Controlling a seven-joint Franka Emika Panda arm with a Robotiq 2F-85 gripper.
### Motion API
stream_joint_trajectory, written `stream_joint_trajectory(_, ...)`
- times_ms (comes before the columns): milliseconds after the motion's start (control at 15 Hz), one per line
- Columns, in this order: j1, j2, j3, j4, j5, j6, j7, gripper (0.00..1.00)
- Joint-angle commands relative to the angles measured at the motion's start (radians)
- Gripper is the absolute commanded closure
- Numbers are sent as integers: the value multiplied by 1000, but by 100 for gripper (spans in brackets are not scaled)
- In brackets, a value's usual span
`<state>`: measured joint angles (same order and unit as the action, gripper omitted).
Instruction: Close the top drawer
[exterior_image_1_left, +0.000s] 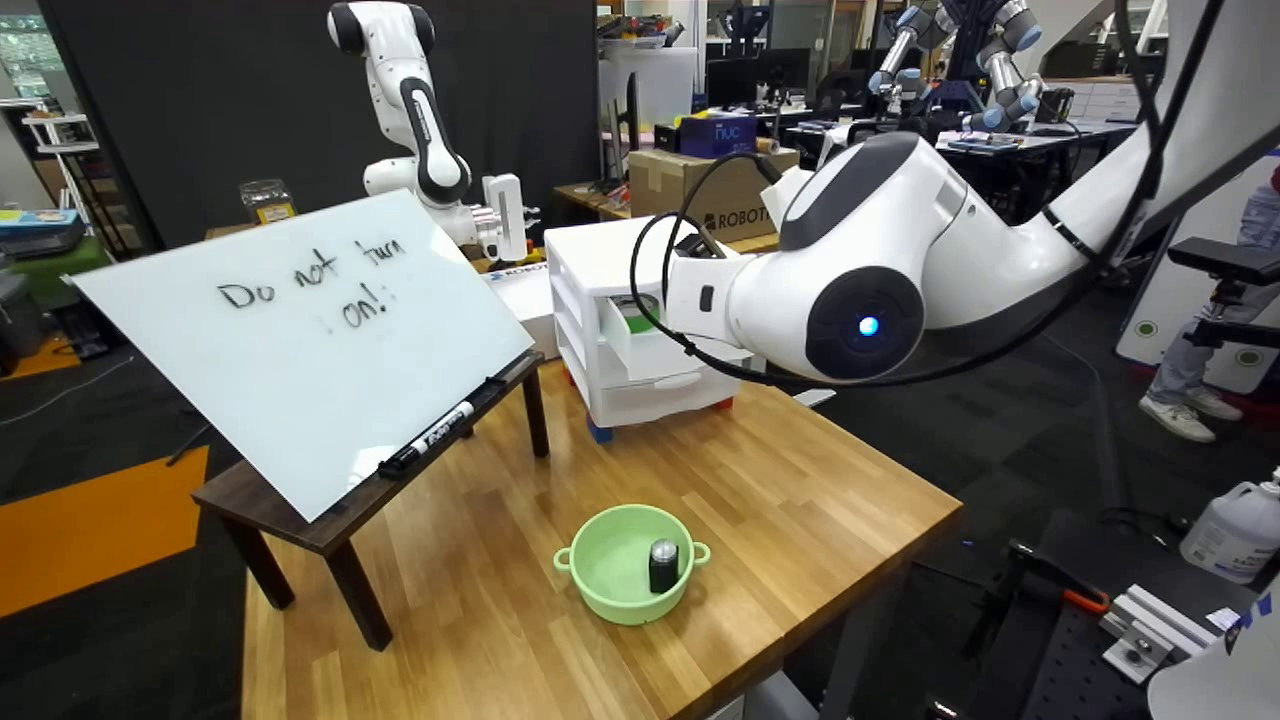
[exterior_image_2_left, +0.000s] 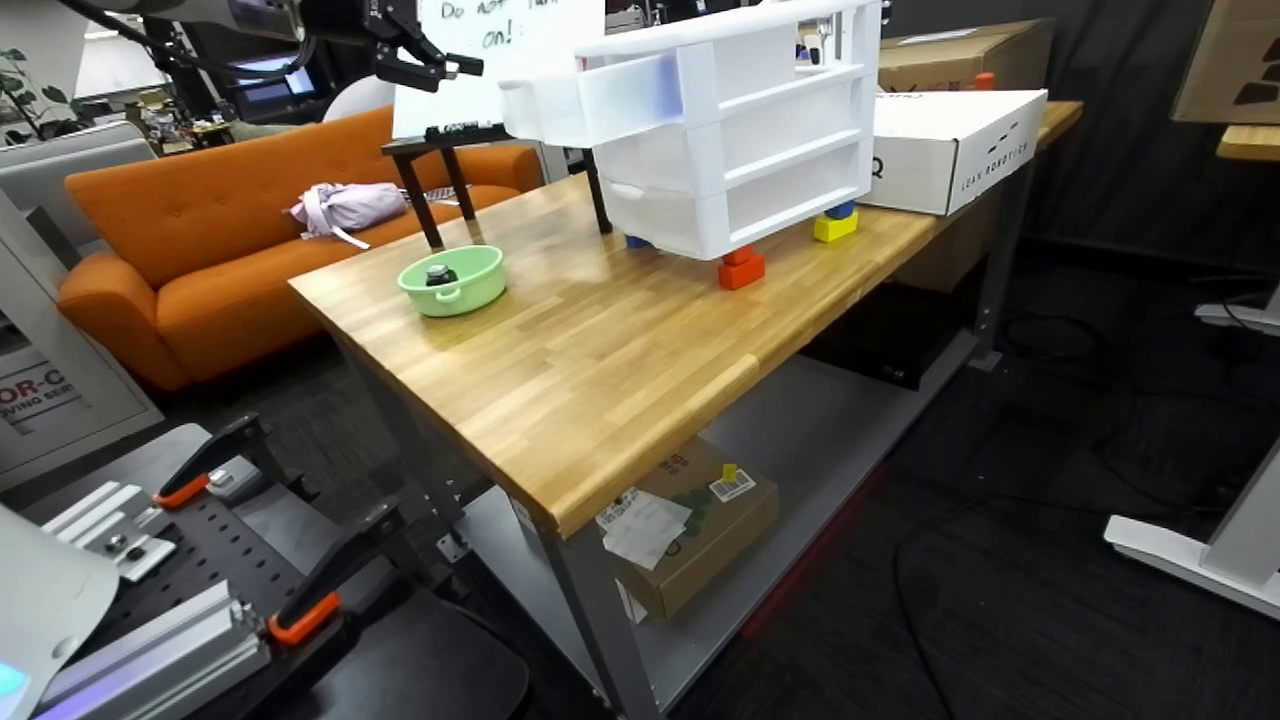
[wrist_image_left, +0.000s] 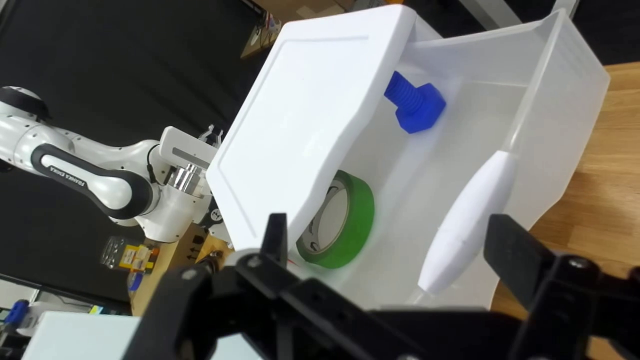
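The top drawer (exterior_image_2_left: 625, 100) of the white drawer unit (exterior_image_2_left: 790, 110) is pulled well out in both exterior views (exterior_image_1_left: 640, 345). In the wrist view, the open top drawer (wrist_image_left: 555, 105) shows its white oval handle on the front edge. Inside it lie a green tape roll (wrist_image_left: 357, 220) and a blue bolt (wrist_image_left: 420, 107), both partly under the unit's top. My gripper (wrist_image_left: 395, 245) is open and empty, fingers spread apart. In an exterior view, the gripper (exterior_image_2_left: 450, 70) hangs in front of the drawer's front, apart from it. In an exterior view, the arm's wrist hides the gripper and part of the drawer.
The lower drawer (exterior_image_1_left: 660, 402) is shut. The unit stands on coloured blocks (exterior_image_2_left: 740, 268) on the wooden table (exterior_image_2_left: 560, 370). A whiteboard (exterior_image_1_left: 300, 330) on a dark stand is beside it. A green bowl (exterior_image_1_left: 610, 540) with a black-sided item stands nearer the table's front.
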<state>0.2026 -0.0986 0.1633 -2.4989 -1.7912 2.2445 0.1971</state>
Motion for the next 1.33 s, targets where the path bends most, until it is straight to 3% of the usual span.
stream_joint_trajectory(0, -4, 5, 0, 3, 0, 4, 0, 0)
stream_joint_trajectory(1267, -55, 136, -43, 92, -32, 89, 22, 0)
